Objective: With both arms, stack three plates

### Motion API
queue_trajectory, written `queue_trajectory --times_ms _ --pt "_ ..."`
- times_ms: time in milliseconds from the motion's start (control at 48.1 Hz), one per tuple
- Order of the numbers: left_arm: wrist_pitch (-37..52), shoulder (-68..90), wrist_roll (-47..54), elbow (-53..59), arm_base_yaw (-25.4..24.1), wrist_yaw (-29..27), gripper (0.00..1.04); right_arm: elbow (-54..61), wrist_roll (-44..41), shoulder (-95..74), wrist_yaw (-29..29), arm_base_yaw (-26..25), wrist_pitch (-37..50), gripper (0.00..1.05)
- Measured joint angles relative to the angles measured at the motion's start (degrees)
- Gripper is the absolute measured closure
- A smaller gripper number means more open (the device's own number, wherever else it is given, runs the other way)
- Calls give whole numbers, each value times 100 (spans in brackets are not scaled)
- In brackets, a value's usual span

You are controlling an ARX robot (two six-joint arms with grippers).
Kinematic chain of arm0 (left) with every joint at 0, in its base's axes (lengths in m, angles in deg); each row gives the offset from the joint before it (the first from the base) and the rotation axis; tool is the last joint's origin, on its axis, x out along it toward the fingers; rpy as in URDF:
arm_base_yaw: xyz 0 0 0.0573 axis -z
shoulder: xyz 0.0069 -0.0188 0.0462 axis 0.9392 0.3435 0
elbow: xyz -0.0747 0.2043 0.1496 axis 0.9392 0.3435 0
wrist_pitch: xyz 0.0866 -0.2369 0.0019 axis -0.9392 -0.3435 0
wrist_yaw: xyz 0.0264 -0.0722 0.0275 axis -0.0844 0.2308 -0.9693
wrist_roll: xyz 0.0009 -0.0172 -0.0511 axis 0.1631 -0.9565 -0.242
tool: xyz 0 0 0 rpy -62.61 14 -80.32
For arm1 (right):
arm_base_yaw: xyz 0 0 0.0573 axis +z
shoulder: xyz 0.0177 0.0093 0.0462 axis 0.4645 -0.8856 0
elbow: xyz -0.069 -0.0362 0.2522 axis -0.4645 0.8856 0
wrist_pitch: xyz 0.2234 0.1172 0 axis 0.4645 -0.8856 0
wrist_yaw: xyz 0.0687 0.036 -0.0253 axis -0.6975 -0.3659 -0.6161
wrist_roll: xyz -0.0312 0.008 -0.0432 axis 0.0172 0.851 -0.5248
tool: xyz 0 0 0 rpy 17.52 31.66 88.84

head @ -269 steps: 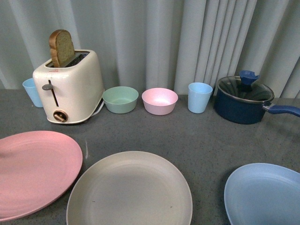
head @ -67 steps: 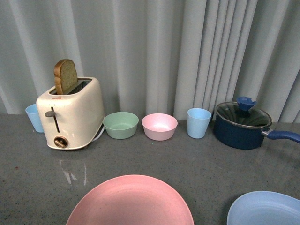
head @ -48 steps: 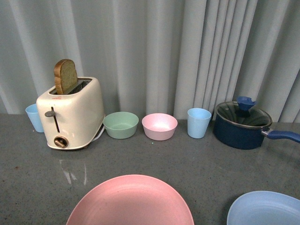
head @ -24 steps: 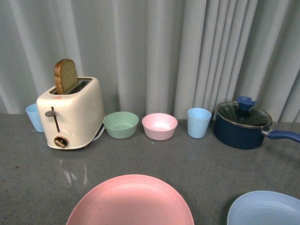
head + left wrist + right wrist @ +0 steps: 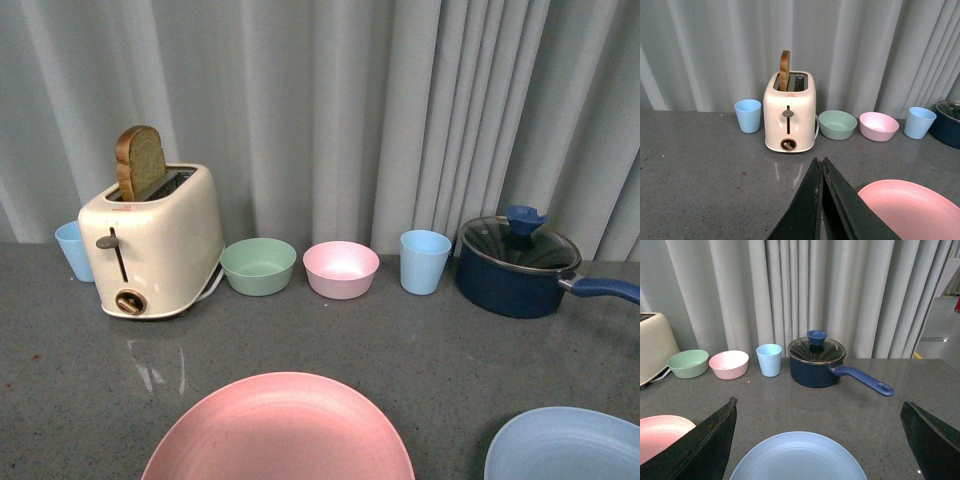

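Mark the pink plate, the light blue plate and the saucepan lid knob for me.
pink plate [image 5: 285,430]: front view, middle of its inner surface.
light blue plate [image 5: 800,459]: right wrist view, middle of its inner surface.
saucepan lid knob [image 5: 527,217]: front view, top of the blue knob.

A kitchen-like setting: a grey speckled countertop [image 5: 420,345] carries a cream toaster [image 5: 155,245] holding a slice of bread [image 5: 140,162], a green bowl [image 5: 258,266], a pink bowl [image 5: 341,269], a blue cup [image 5: 425,261], a lidded blue saucepan [image 5: 515,278] and a pink plate [image 5: 280,430]. A plain grey curtain [image 5: 330,110] hangs behind it.
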Motion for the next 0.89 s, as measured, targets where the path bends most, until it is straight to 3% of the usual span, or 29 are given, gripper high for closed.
queue_trajectory --times_ms 62,146,312,520,666,708,770,812,895 --pt "-131 -131 0 -4 0 0 101 0 0 0 0 0 0 7" --pt "-1023 -839 2 -4 0 -2 101 0 0 0 0 0 0 7" --pt "-1078 -1040 0 -2 2 -2 101 0 0 0 0 0 0 7" --pt "-1080 -1043 2 -2 0 -2 52 0 0 0 -2 0 0 7" --pt "-1080 -1043 2 -4 0 0 29 0 0 0 -2 0 0 7" --pt "-1080 -1043 2 -2 0 -2 22 -151 229 -192 -74 -76 -420 7" --pt "-1082 -1043 2 -2 0 -2 9 -857 737 -1419 -793 -702 -1676 7" --pt "-1084 -1047 13 -4 0 15 5 -1029 782 -1961 -1064 -1067 -1731 7" --pt "-1084 -1049 20 -2 0 7 8 -1239 487 -3254 -1626 -1976 -1226 7"
